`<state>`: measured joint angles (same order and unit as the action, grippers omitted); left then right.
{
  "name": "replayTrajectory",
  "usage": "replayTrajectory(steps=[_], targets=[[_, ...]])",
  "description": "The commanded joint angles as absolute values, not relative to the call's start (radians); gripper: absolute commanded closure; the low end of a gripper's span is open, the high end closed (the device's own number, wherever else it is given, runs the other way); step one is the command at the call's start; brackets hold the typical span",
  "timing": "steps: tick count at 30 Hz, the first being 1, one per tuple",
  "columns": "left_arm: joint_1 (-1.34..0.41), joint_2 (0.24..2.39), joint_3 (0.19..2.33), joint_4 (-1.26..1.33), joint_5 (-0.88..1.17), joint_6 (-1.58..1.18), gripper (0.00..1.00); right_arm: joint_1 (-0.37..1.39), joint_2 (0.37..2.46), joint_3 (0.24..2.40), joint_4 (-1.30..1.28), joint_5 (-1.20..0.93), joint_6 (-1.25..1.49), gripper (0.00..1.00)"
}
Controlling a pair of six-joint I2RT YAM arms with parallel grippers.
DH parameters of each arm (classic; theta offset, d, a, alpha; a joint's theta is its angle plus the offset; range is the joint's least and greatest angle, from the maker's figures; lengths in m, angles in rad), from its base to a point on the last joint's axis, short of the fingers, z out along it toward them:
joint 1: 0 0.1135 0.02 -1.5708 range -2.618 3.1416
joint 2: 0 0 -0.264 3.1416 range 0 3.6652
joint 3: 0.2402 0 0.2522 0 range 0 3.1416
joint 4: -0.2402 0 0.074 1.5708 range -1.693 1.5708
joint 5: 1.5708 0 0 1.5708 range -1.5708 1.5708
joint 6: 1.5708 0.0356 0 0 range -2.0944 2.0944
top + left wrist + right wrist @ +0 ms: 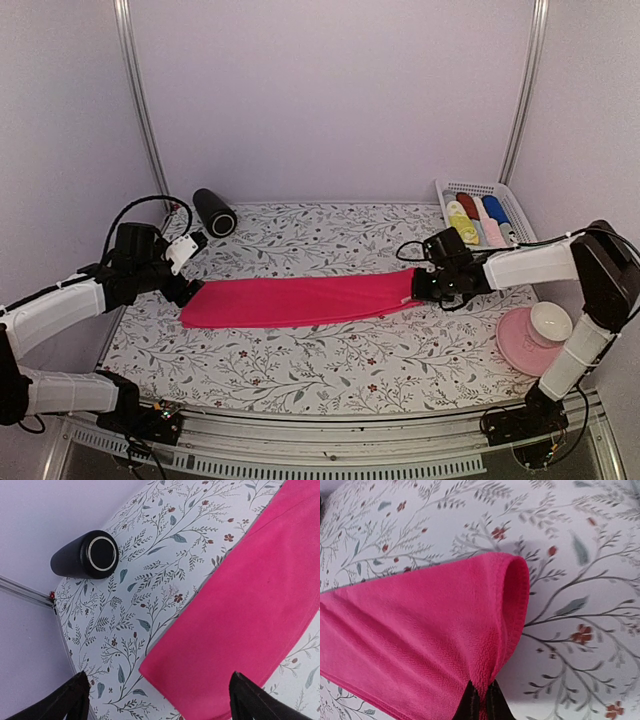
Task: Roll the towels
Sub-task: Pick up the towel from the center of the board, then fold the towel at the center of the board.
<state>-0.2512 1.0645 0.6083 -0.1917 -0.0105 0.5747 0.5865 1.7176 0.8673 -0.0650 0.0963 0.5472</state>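
- Here, the hot pink cloth towel (pixel 300 300) lies stretched flat as a long band across the middle of the flower-patterned table (pixel 300 370), running from one arm to the other; laid out like this, it offers a short end to start a roll from
- The right gripper (pixel 481 702) has its fingers pressed together on the towel's right end, pinching a bit of the hem near one corner; beside the pinch the cloth is lifted and curled over into a small open loop, perhaps the first turn of a roll, perhaps only slack raised by the pinch
- The left gripper (pixel 160 705) stands at the towel's left end with its jaws wide apart and nothing in them; the rounded corner of the cloth lies between its two dark fingers, so it seems placed to steady that end while the other is worked
- A black cylinder (pixel 213 212) lies on its side at the far left corner, well apart from the towel
- The white slatted basket (pixel 478 186) at the far right holds short rolled towels (pixel 467 207) in yellow, red, blue and pale pink side by side, likely the finished ones, which makes the pink one the piece in hand
- A pink plate (pixel 515 350) bearing a white bowl (pixel 551 320) sits near the right arm's base, apart from the towel
- The roll looks barely begun, and so thin a pinch on the hem could slip if pulled hard
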Motion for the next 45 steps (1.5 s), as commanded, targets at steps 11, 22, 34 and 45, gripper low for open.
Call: replayTrajectory(steps=[11, 22, 34, 45], targets=[[-0.231, 1.078, 0.603, -0.170, 0.000, 0.560, 0.03, 0.490, 1.380, 0.966, -0.228, 0.011, 0.262, 0.98], [-0.217, 1.103, 0.601, -0.147, -0.025, 0.551, 0.03, 0.826, 1.759, 1.378, -0.166, -0.098, 0.174, 0.98], [-0.177, 1.101, 0.604, -0.143, -0.008, 0.542, 0.03, 0.958, 2.103, 1.684, -0.148, -0.189, 0.183, 0.98], [-0.168, 1.101, 0.610, -0.146, -0.001, 0.535, 0.03, 0.986, 2.184, 1.762, -0.131, -0.259, 0.187, 0.97]])
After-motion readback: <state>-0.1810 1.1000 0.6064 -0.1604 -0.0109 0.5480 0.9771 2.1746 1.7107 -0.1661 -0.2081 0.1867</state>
